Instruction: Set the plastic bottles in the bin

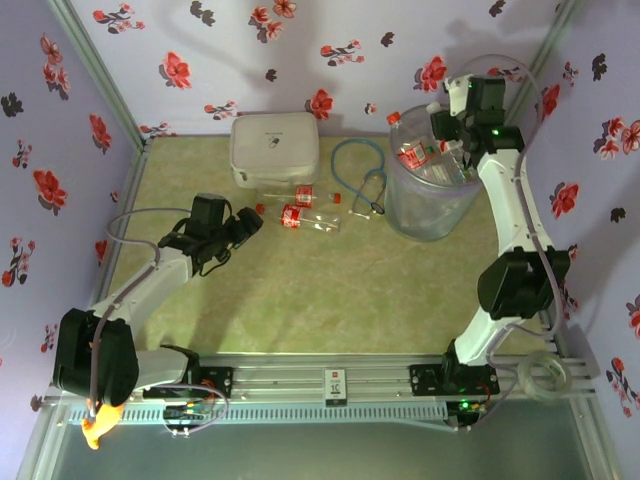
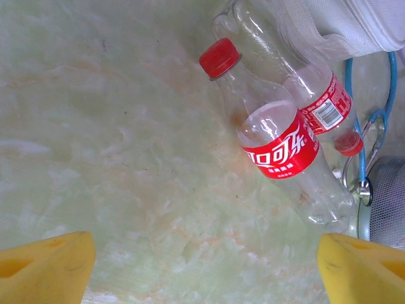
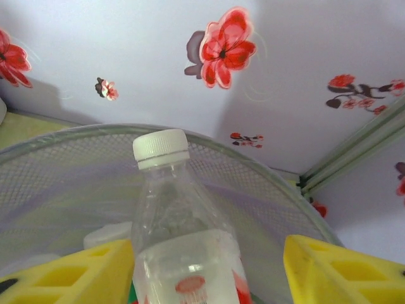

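1. Two yellow fingers [image 3: 82, 272] of the right jaws stood apart above the bin [image 3: 63, 136], with a white-capped bottle [image 3: 180, 253] upright between them. It sat against one finger while a clear gap showed at the other, so the jaws looked open rather than clamped.
2. The left jaws were spread wide with nothing between their fingers [image 2: 44, 269]. They hovered over the desk [image 2: 95, 126], short of the two red-capped bottles [image 2: 278, 142].
3. Step in hand, as I judged it: the right arm was picking the white-capped bottle out of the bin, and the left arm was lined up for the next pick.
4. The next move on the right called for the jaws to close on the bottle and lift it straight clear of the rim. On the left, the jaws would need to advance and come down so the fingers straddled the nearer bottle's body. That bottle lay against or across its neighbour — I could not tell which — so a careless approach could roll both.
5. The bottles were clear and looked empty. The two on the desk lay on their sides with red labels and white lettering, just beside a white case [image 1: 275, 148] and near a blue cord [image 1: 365, 170].
6. The bin was translucent and stood at the far right of the desk — several bottles [image 1: 415, 155] already lay inside it.
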